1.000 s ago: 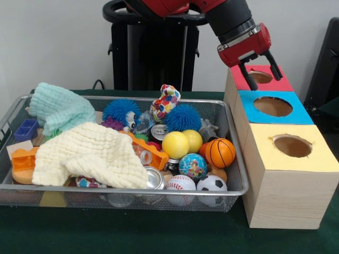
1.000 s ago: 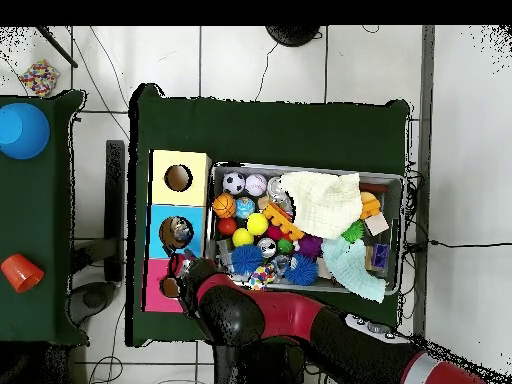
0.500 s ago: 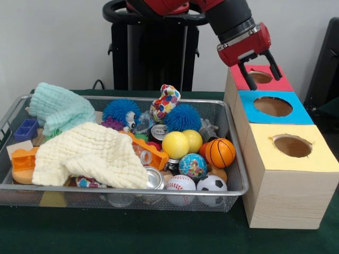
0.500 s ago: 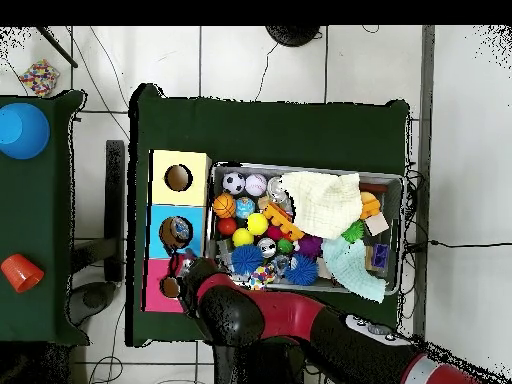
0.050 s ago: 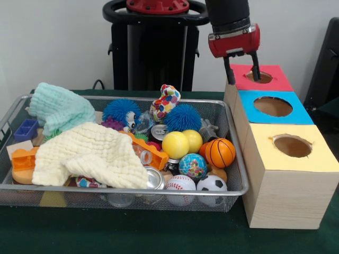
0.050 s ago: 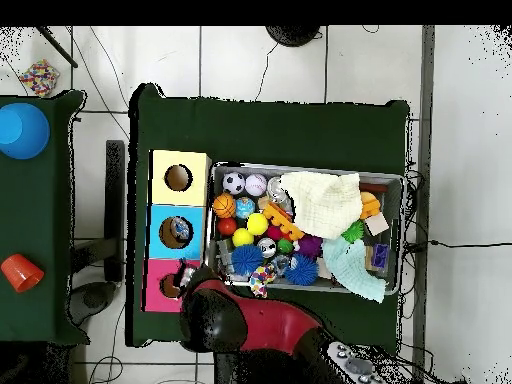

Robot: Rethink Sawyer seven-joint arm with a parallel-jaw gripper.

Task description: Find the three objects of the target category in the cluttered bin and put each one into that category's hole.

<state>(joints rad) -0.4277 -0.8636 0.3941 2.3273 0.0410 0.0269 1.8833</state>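
Observation:
My gripper [image 5: 242,74] hangs open and empty above the left edge of the red box [image 5: 275,83], its two black fingers pointing down beside the red hole [image 5: 261,77]. In the overhead view the gripper [image 6: 185,272] shows between the red box [image 6: 158,295] and the bin's corner. The wire bin [image 5: 237,174] holds a yellow ball [image 5: 175,144], a small basketball [image 5: 220,152], a globe ball [image 5: 193,165], two blue spiky balls [image 5: 183,117], cans [image 5: 154,179] and a spotted plush [image 5: 165,102]. Something lies inside the blue hole [image 6: 178,231].
A cream cloth [image 5: 90,154] and a mint cloth [image 5: 61,108] cover the bin's left half. The blue box [image 5: 296,114] and yellow box [image 5: 265,153] stand in a row with the red one, right of the bin. Orange [image 5: 24,159] and blue [image 5: 25,129] blocks sit at the bin's left end.
The arm has swung upright and the gripper has shifted left and slightly up, from over the red hole to the red box's left edge. It stays open and empty.

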